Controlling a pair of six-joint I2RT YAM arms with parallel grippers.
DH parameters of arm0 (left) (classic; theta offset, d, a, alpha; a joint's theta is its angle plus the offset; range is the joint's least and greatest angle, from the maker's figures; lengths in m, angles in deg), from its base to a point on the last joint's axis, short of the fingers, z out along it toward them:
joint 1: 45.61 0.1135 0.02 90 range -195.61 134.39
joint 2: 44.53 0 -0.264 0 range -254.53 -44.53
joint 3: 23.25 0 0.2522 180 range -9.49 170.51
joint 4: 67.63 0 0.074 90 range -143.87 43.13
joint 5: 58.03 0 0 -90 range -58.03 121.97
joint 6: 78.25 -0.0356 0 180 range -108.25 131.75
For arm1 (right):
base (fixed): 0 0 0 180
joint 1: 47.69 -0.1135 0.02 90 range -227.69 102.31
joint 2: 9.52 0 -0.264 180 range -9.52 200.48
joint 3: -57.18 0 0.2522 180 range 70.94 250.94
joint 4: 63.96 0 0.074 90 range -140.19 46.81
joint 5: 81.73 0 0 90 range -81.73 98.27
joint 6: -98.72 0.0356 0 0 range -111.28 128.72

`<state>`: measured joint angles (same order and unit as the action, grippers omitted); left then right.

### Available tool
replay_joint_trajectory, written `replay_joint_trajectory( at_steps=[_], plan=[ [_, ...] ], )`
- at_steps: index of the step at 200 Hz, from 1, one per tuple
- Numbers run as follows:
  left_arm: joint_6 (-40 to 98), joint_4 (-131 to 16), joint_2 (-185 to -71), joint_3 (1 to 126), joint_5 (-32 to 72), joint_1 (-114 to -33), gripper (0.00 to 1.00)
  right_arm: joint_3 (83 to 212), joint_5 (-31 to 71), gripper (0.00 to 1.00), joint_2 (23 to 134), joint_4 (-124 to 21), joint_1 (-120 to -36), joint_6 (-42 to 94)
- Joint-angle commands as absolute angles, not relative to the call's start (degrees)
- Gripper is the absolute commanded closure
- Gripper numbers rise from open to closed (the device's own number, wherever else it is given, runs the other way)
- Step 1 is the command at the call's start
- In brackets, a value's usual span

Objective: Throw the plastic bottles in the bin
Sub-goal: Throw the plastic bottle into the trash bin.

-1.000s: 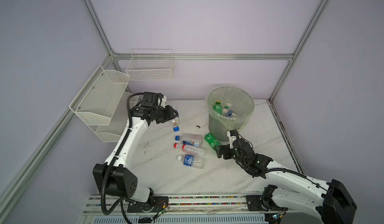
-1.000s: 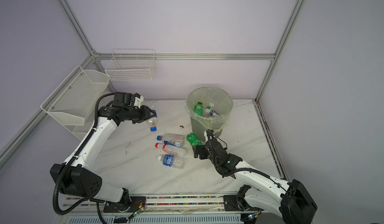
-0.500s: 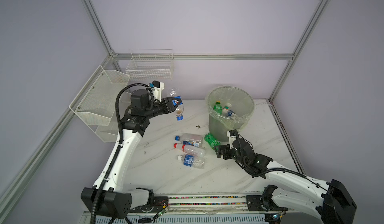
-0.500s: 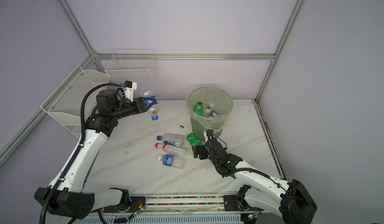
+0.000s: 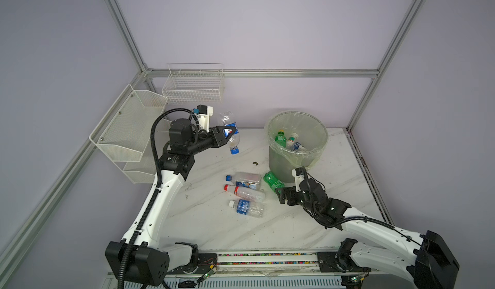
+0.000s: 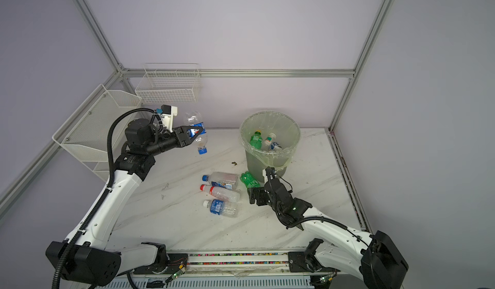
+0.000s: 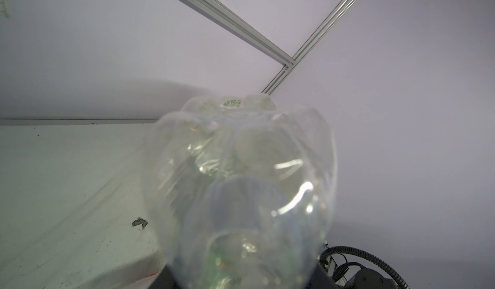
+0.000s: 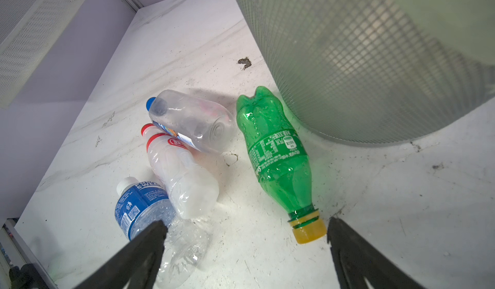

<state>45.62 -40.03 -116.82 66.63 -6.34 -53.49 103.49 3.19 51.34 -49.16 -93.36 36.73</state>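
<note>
My left gripper (image 5: 227, 135) is shut on a clear plastic bottle (image 5: 233, 140) with a blue label. It holds the bottle in the air, cap down, left of the bin (image 5: 281, 164); its clear base fills the left wrist view (image 7: 241, 180). The bin (image 6: 254, 164) holds a green bottle (image 5: 280, 137) and other bottles. A green bottle (image 8: 276, 151) with a yellow cap lies against the bin's foot (image 8: 361, 60). My right gripper (image 8: 246, 222) stands open just before that cap. Three clear bottles (image 5: 246, 191) lie side by side left of the green one (image 5: 273, 182).
White mesh baskets (image 5: 128, 129) hang on the left wall and a wire basket (image 5: 192, 87) on the back wall. A small dark scrap (image 5: 255, 163) lies on the marble table (image 5: 214, 226) left of the bin. Metal frame posts stand at the corners.
The left arm has lifted the clear bottle higher and carried it a little toward the bin. The right arm has stayed still.
</note>
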Motion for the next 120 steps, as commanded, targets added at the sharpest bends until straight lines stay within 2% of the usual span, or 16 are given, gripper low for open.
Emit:
replay_joint_trajectory(
  at_steps=[1, 45, 75, 87, 95, 99, 102, 110, 120],
  plan=[
    [46.22, -43.24, -116.22, 66.16, -8.21, -53.86, 0.58, 104.51, 2.83, 0.03, 51.82, -49.96, -93.56, 37.19],
    [45.75, -42.86, -123.44, 77.2, -5.23, -60.89, 0.58, 105.04, 2.64, 0.03, 51.81, -49.47, -93.56, 37.1],
    [42.56, -36.08, -140.71, 99.05, -1.29, -71.32, 0.55, 105.26, 2.61, 0.03, 51.95, -50.35, -93.56, 37.1],
    [41.34, -29.6, -148.75, 110.85, -0.03, -74.18, 0.43, 105.58, 2.61, 0.03, 52.05, -50.46, -93.56, 37.1],
    [42.09, -24.69, -153.33, 118.22, 1.13, -74.52, 0.29, 105.96, 2.57, 0.03, 51.92, -50.25, -93.56, 37.1],
    [42.69, -22.15, -155.13, 121.54, 1.85, -74.37, 0.11, 106.1, 2.59, 0.03, 51.83, -50.13, -93.52, 37.1],
    [42.97, -20.41, -156.21, 123.23, 2.04, -74.17, 0.02, 106.17, 2.56, 0.03, 51.68, -50.03, -93.56, 37.1],
    [42.92, -17.16, -157.71, 128.07, 1.93, -73.65, 0.0, 106.39, 2.39, 0.03, 51.22, -49.62, -93.55, 37.06],
    [41.75, -16.28, -156.42, 128.09, 2.46, -73.26, 0.0, 106.46, 2.09, 0.03, 50.26, -49.2, -93.52, 37.11]
  ],
)
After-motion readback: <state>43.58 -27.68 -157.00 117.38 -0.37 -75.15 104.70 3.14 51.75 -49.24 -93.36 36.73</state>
